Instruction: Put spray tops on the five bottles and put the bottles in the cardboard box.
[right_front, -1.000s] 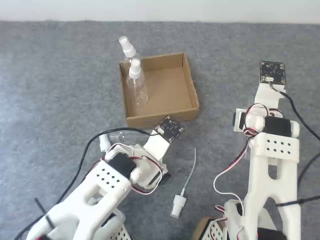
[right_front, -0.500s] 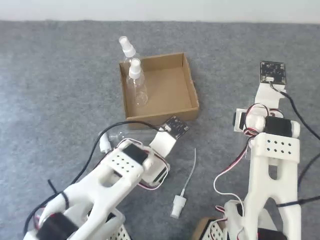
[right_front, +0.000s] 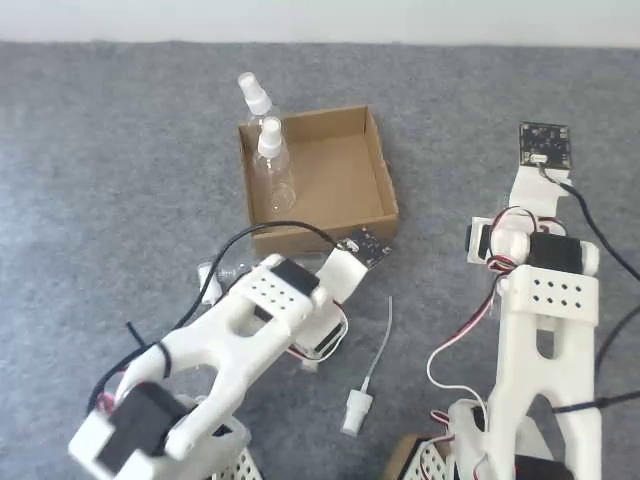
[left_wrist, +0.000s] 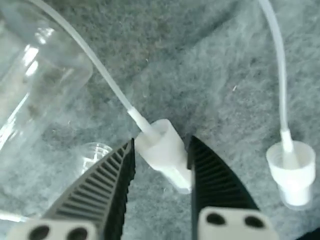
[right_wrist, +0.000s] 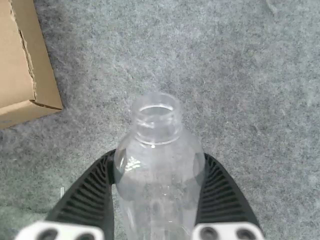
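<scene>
Two bottles already wear tops. The boxed bottle (right_front: 273, 170) stands in the cardboard box (right_front: 355, 175) against its left wall. The corner bottle (right_front: 257, 105) is at the far left corner; I cannot tell if it is inside or just beyond.

Change over the last second: my left arm (right_front: 270, 310) swung from the near left toward the right and far, and its wrist now sits just near of the box's near wall. Box, loose spray top (right_front: 357, 408) and right arm (right_front: 545, 290): no shift.

Left fingers (left_wrist: 122, 170): narrow, closing on a spray top (left_wrist: 162, 150), one on each side. Its dip tube runs off across a lying bottle (left_wrist: 35, 70) on the desk (right_front: 120, 150).

Right fingers (right_wrist: 95, 192): clasping the body of an open bottle (right_wrist: 159, 150), neck bare, right of the box and apart from it.

Judgement: top nearly in one, bottle in the other, so threading the tube into the neck comes next. The tube looks long and limp, so alignment is the risk.
</scene>
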